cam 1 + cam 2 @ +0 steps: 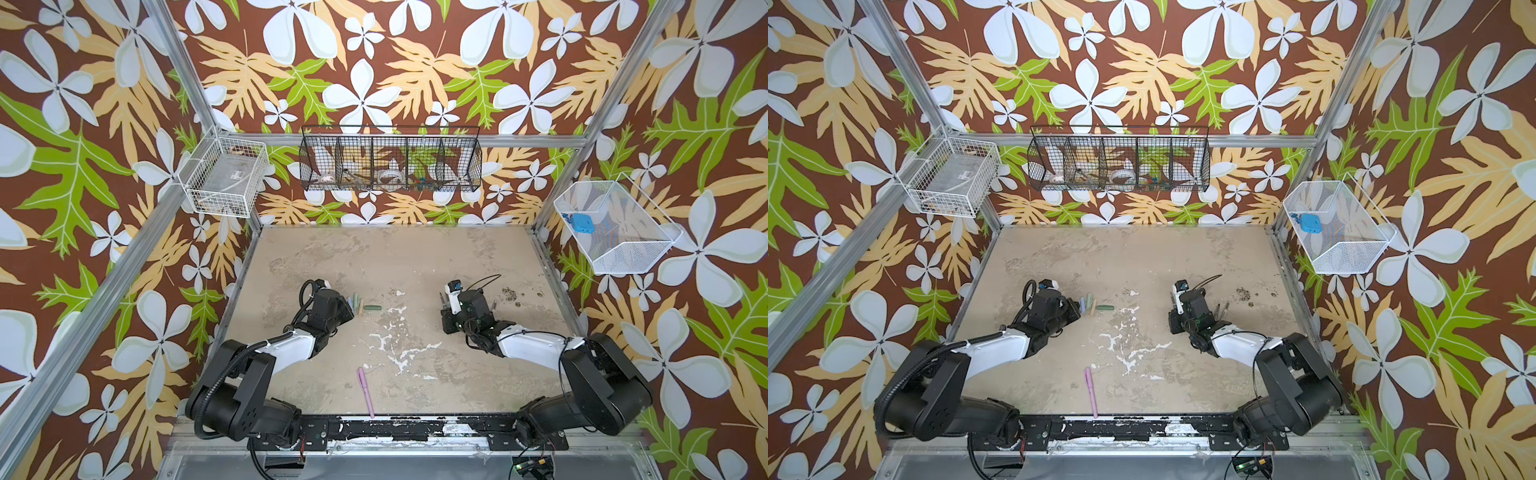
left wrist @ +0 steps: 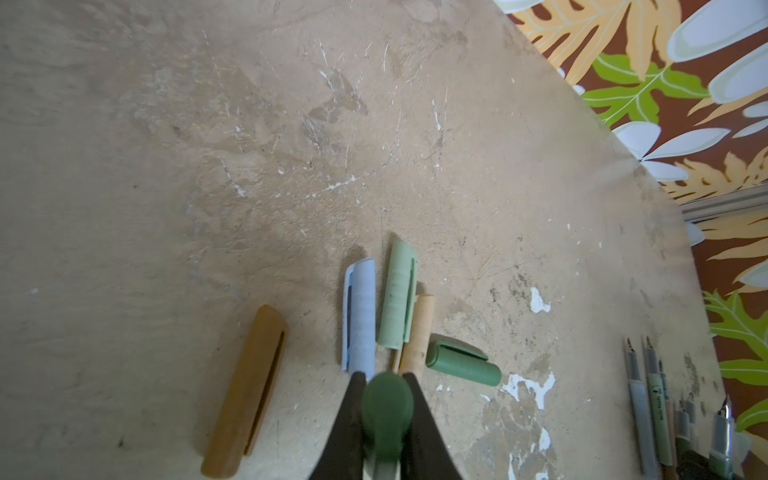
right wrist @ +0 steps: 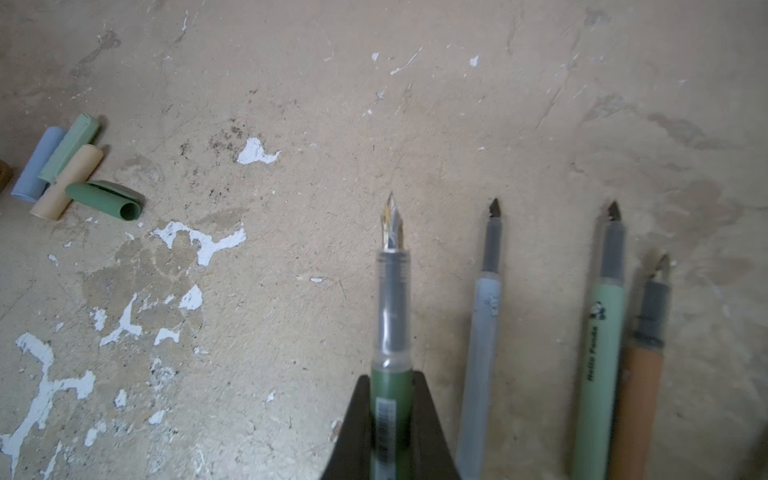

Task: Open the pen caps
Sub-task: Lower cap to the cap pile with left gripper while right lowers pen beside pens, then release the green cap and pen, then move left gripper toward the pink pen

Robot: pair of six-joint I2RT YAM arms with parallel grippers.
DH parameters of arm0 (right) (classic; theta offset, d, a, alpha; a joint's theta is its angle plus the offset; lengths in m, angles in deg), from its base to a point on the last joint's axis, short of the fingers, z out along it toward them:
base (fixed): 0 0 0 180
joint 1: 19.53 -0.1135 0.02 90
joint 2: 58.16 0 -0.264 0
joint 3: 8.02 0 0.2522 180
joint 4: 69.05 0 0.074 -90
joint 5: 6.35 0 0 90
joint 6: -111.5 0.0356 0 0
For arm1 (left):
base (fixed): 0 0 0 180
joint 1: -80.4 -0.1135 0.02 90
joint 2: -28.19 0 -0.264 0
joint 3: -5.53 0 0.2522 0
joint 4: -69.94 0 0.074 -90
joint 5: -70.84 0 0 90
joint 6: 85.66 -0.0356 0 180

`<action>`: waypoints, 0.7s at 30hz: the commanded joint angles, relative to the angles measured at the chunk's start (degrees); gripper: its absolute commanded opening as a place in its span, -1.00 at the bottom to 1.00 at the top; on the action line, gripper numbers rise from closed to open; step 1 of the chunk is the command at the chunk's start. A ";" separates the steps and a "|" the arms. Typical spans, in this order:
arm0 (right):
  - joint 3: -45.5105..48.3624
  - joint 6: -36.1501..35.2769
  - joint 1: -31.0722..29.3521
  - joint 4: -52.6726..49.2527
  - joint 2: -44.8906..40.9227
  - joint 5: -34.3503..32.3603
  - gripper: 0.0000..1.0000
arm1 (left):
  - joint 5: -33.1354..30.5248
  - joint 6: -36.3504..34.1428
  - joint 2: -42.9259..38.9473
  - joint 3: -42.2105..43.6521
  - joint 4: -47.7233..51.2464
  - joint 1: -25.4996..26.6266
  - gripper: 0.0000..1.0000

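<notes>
Here, five loose caps (image 2: 397,291) — perhaps four nibs (image 3: 494,208)

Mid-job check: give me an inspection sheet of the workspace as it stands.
surface: table worn beige, white chips.
job's things: loose: brown cap, light blue cap, light green cap, beige cap, dark green cap; uncapped: grey-blue pen, light green pen, orange pen; pink pen looks capped.
clutter: nothing seen.
grippers: left gripper shut on dark green piece, kind unclear; right gripper shut on dark green pen, nib bare.
cables: left arm hose, right wrist cable, both clear of pens.
surroundings: black wire basket, white grid basket, white mesh basket on floral walls.
</notes>
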 commanded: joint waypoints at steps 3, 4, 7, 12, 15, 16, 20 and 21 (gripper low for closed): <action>-1.70 1.73 0.45 -1.41 3.31 -0.27 -0.97 | 2.01 -1.79 3.44 -2.16 2.97 -0.17 -1.00; -1.93 1.89 0.60 -1.54 3.79 -0.21 -0.96 | 2.24 -2.04 4.05 -2.56 3.14 -0.16 -1.00; -2.24 2.08 0.61 -1.66 4.68 0.29 -0.95 | 2.41 -2.52 5.90 -3.47 3.97 -0.18 -1.00; -2.99 1.59 0.61 -2.11 6.33 1.27 -0.92 | 2.51 -3.59 8.37 -4.92 4.96 -0.19 -1.00; -3.59 1.23 0.61 -2.49 7.50 1.70 -0.92 | 2.10 -3.69 9.20 -5.25 5.33 -0.26 -0.99; -3.75 1.20 0.61 -2.60 7.73 1.62 -0.91 | 1.97 -3.72 9.23 -5.28 5.34 -0.20 -0.96; -4.49 1.05 0.61 -3.08 9.04 1.73 -0.76 | 2.21 -4.10 9.33 -5.45 5.57 -0.26 -0.67; -4.63 0.96 0.61 -3.21 9.31 1.69 -0.70 | 2.43 -4.05 9.35 -5.41 5.68 -0.19 -0.60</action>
